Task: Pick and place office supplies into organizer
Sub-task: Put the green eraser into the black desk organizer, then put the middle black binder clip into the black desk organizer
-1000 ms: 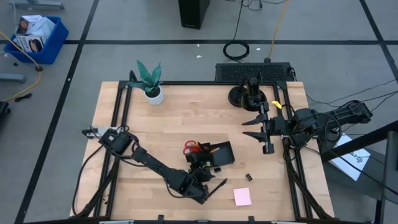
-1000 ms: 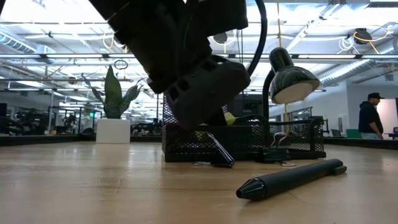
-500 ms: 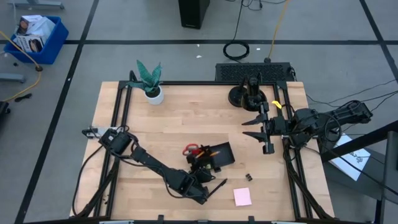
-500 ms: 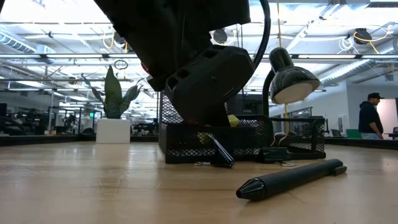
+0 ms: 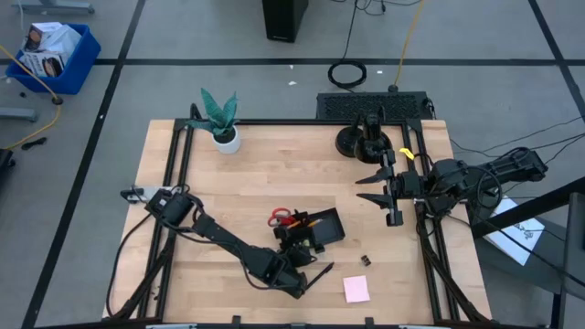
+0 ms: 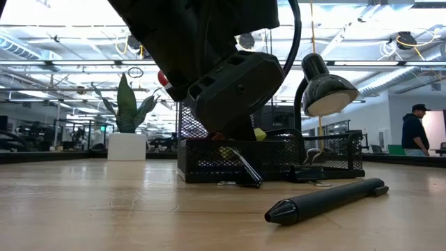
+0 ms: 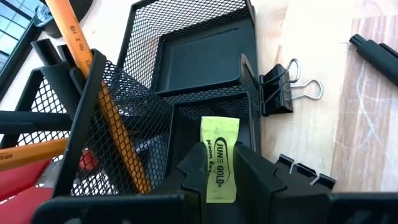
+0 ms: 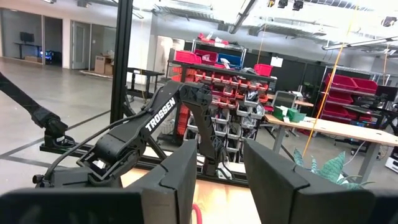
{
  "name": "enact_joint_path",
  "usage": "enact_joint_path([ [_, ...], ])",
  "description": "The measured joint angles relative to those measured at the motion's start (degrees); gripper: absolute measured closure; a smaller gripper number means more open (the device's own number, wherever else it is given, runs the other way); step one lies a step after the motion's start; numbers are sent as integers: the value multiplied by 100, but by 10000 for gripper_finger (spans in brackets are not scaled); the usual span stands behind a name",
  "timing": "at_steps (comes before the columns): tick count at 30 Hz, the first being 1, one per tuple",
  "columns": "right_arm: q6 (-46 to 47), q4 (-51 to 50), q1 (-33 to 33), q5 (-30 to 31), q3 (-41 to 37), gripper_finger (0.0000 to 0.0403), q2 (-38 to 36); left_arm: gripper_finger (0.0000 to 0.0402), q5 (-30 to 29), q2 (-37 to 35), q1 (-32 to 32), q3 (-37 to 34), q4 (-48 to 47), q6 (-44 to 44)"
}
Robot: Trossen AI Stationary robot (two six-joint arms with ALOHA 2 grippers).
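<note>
Overhead: left gripper [image 5: 297,245] sits over the organizer [image 5: 329,226] near the middle of the tabletop's front edge, hiding part of it; red-handled scissors [image 5: 281,217] poke out at the organizer's left end. Right gripper [image 5: 377,189] waits by the right edge, fingers spread, nothing in them. Pink sticky-note pad [image 5: 356,289] and a tiny black clip [image 5: 365,260] are loose toward the front-right corner. Low view: black pen [image 6: 326,200] lies on the wood in front of the mesh tray. Left wrist view: fingers pinch the yellow-green piece [image 7: 219,159] right above a small compartment, so I'd say it's the drop step. Best bet: lower until the piece is inside the mesh walls, then release straight, or it may tip over the divider. Contents: orange pencils [image 7: 93,81] lean in the tall section with the scissors, shallow rear compartment looks bare, binder clip [image 7: 283,94] sits outside, touching the tray wall.
</note>
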Motion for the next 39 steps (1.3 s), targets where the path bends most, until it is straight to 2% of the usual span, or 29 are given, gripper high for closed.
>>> enact_joint_path([
  [6, 0, -2, 0, 1, 0, 280, 0, 328, 200, -88, 83, -7, -76, -31],
  [14, 17, 2, 0, 1, 0, 280, 0, 257, 204, -96, 126, -7, -99, -96],
  [18, 13, 3, 0, 0, 0, 280, 0, 239, 155, -98, 124, -7, -105, -96],
  [29, 17, 7, 0, 1, 0, 280, 0, 255, 210, -177, 51, -7, 85, 8],
  [39, 4, 170, 0, 1, 0, 280, 0, 261, 219, -906, -263, -3, 673, 267],
])
